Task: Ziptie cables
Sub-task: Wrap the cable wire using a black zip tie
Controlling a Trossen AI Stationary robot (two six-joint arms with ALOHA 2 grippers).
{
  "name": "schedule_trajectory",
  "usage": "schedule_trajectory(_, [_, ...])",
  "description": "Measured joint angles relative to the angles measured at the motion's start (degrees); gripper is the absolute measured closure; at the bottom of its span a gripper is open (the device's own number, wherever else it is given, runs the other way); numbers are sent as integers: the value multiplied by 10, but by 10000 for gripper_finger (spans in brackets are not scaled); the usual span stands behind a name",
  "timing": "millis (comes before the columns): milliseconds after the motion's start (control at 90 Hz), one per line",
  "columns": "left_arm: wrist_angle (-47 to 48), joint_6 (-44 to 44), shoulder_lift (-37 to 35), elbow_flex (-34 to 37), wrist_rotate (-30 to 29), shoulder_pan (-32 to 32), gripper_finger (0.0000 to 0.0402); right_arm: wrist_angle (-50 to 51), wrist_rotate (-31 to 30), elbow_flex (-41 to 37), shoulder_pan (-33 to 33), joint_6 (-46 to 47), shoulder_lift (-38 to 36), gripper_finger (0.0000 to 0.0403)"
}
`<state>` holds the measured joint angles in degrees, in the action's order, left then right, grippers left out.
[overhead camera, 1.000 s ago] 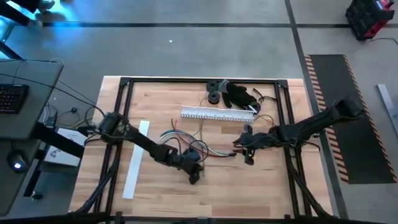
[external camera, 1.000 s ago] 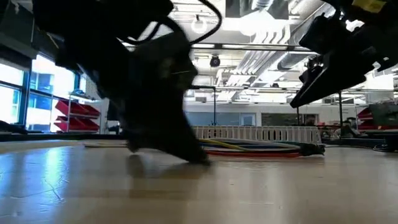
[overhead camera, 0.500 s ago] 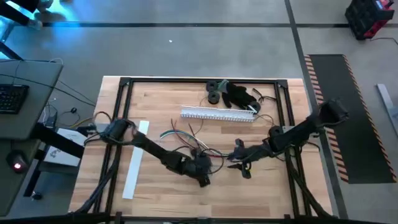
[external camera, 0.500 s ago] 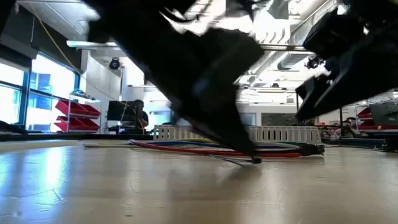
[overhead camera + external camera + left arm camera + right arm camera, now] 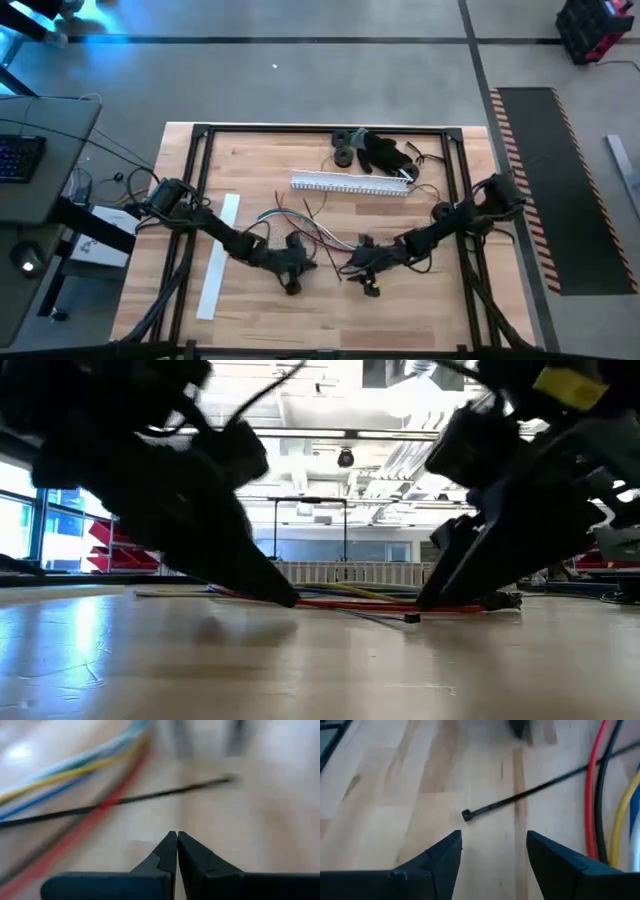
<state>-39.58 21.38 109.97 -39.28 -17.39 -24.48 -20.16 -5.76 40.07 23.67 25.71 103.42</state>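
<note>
Two grippers flank the cables [image 5: 318,238]: left gripper [image 5: 177,836] pinched closed, right gripper [image 5: 494,844] spread wide above a zip tie [image 5: 520,795].

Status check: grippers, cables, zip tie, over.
Left gripper shut, empty, low over the table by the cables. Right gripper open, lined up on the black zip tie. Tie loose under the bundle, not looped. Nothing blocking.

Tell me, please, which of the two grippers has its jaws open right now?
The right gripper: its jaws stand apart, aimed at the black zip tie on the table. The left gripper has its jaws pressed together.
</note>
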Motion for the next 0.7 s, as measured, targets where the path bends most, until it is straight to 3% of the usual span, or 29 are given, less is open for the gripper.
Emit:
schedule_trajectory(122, [-8, 10, 0, -5, -4, -13, 401, 21, -38, 14, 30, 54, 2, 187])
schedule_trajectory(411, [-4, 65, 6, -29, -144, -56, 401, 20, -282, 19, 150, 128, 24, 207])
schedule_trajectory(556, [-6, 102, 5, -34, -147, -65, 401, 18, -303, 61, 166, 129, 60, 210])
schedule_trajectory(700, [-3, 107, 5, -33, -133, -75, 401, 61, -328, 153, 158, 141, 118, 210])
